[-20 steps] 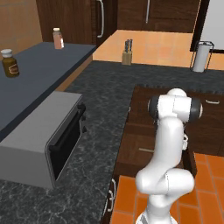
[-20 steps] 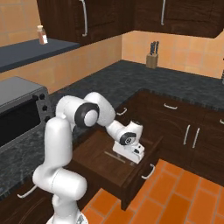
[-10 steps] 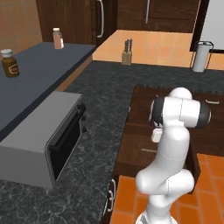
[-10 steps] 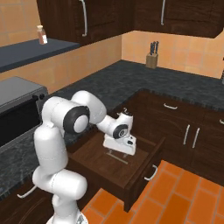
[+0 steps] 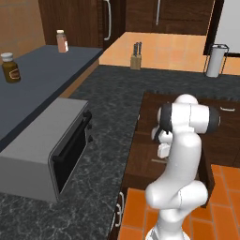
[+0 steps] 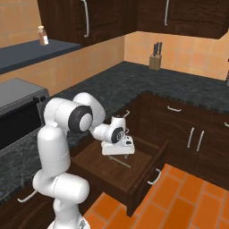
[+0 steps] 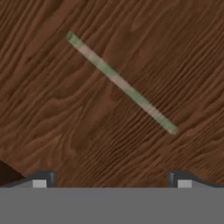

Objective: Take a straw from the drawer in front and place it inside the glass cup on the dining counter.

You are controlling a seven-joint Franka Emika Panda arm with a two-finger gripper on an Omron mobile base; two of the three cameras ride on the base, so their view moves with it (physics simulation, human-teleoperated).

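Fingers point(image 7: 41, 180) spread wide, holding nothing, gripper point(image 6: 117, 150) still well above the drawer point(image 6: 147, 169) floor. Straw point(image 7: 122, 83) lies flat, running ten to four o'clock; probably light and slippery, so pinch mid-length.

Even, flat rendered light, soft faint shadows, no glare, slightly coarse and blurry detail throughout.

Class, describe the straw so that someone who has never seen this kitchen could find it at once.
Find the open dark-brown drawer below the black speckled counter. On its wooden floor, under the open gripper, lies the straw: a thin pale stick banded green and beige, the drawer's one loose item.
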